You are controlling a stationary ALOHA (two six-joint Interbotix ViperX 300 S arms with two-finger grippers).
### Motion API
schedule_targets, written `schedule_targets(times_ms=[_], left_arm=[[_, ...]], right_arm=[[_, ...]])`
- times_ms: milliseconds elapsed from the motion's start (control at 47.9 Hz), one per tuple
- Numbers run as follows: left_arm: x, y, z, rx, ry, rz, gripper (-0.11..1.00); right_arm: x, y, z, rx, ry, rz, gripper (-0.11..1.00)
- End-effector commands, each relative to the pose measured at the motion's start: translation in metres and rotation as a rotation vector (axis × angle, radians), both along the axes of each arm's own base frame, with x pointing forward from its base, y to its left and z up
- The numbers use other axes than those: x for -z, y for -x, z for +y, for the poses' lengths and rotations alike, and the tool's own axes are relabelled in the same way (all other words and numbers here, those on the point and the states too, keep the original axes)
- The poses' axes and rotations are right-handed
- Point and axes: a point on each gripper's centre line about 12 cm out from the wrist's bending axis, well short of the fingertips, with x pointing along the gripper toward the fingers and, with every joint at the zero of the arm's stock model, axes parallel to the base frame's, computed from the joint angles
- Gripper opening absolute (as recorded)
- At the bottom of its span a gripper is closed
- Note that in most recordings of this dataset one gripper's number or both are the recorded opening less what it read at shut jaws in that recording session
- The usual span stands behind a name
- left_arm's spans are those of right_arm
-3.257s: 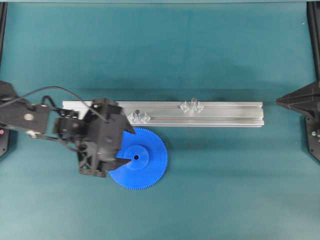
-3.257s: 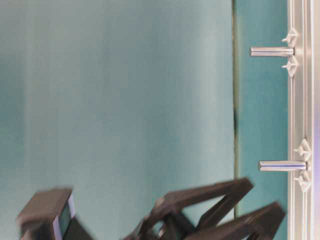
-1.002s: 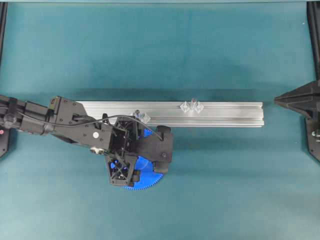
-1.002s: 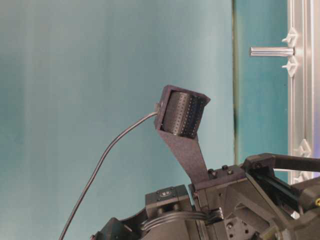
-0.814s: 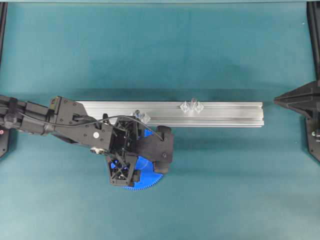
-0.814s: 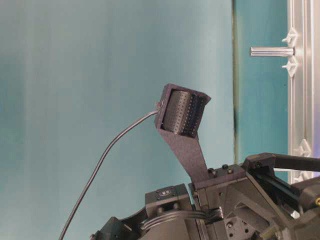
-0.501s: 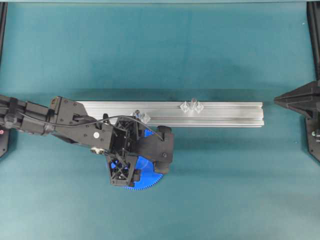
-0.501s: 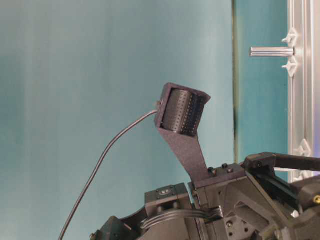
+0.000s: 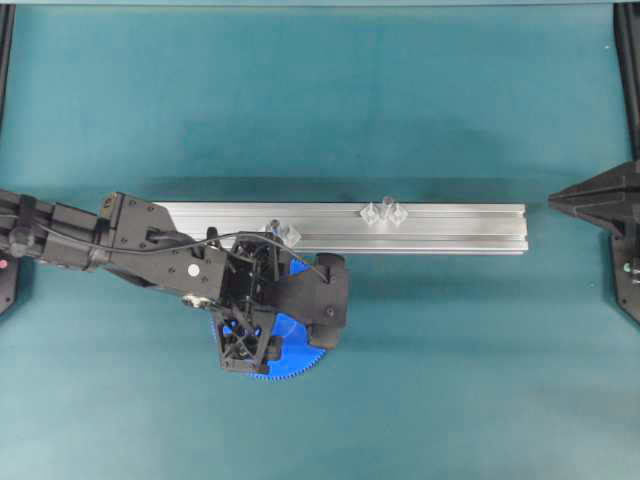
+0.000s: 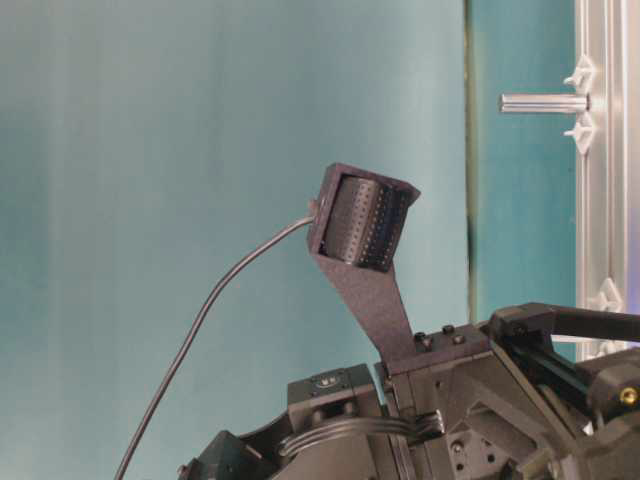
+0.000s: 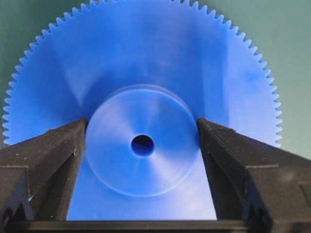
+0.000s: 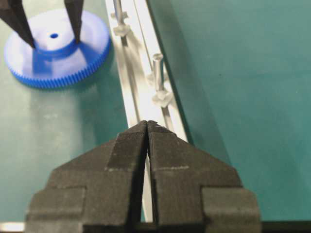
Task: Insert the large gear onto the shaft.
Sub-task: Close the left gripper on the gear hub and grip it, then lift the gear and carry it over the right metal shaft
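- Teal counter (image 9: 450,120); aluminium rail (image 9: 450,228) across its middle.
- Large gear (image 11: 146,63) lies flat, near side of the rail.
- My left claw (image 11: 142,145) brackets its hub, jaws wide, barely touching.
- Shaft (image 12: 117,9) stands just beyond the gear.
- My right claw (image 12: 147,127) sits pressed together, well apart.

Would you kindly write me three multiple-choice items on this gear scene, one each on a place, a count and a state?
1. Where does the large gear lie?
A. flat on the green mat beside the rail
B. on top of the rail
C. threaded on a pin

2. How many upright pins stand on the rail?
A. one
B. two
C. four

3. How do the right gripper fingers stand?
A. spread wide
B. pressed together
C. clamped on the gear

Answers: 1 A, the right wrist view shows it on the mat; 2 B, the shaft and a stubbier pin; 3 B, the tips meet with nothing between.
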Motion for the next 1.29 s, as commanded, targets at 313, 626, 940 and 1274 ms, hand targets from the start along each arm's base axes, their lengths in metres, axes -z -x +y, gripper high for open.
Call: schedule_targets(times_ms=[313, 626, 940, 1274], left_arm=[[-0.020, -0.016, -0.003, 0.005, 0.007, -0.067, 0.78], [-0.052, -0.030, -0.005, 0.052, -0.003, -0.155, 0.78], [-0.092, -0.041, -0.004, 0.160, -0.062, -0.202, 0.78], [-0.137, -0.060, 0.019, 0.280, -0.160, -0.234, 0.78]], right_arm=[[-0.004, -0.002, 0.000, 0.003, -0.004, -0.013, 0.10], [-0.004, -0.002, 0.000, 0.003, -0.005, -0.012, 0.10], [-0.004, -0.002, -0.001, 0.004, -0.004, -0.011, 0.10], [-0.004, -0.002, 0.000, 0.003, -0.004, -0.013, 0.10]])
